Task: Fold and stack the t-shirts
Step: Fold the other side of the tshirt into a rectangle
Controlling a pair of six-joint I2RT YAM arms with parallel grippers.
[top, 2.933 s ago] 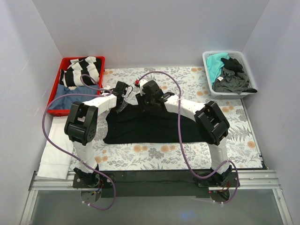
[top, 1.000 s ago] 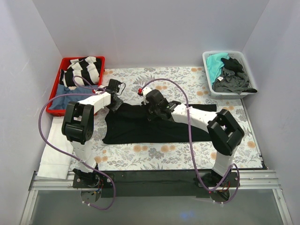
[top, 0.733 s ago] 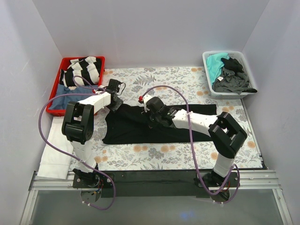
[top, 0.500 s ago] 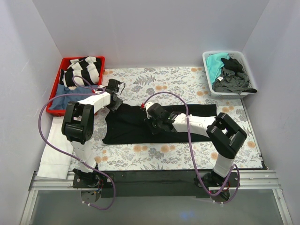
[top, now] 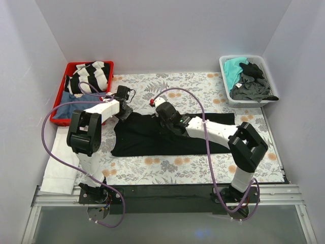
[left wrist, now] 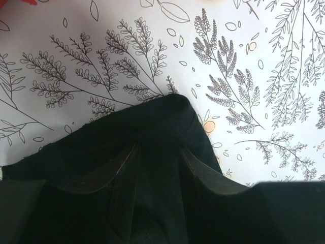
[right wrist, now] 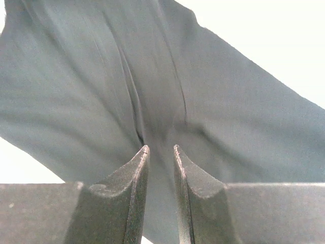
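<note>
While the black t-shirt [top: 137, 140] lies spread mid-table | left gripper [left wrist: 160, 152] is over its far-left corner | right gripper [right wrist: 160, 148] is part open above the cloth near the far edge | risk: a thin pinch slips, or uneven pulling skews the fold

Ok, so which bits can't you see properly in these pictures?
Left gripper: in the left wrist view its dark fingers blend into the black t-shirt, so open or shut cannot be told.
Middle of the black t-shirt: in the top view the right arm lies across it.
Bottom of the white bin: in the top view the teal shirt and grey shirt piled on top cover it.
</note>
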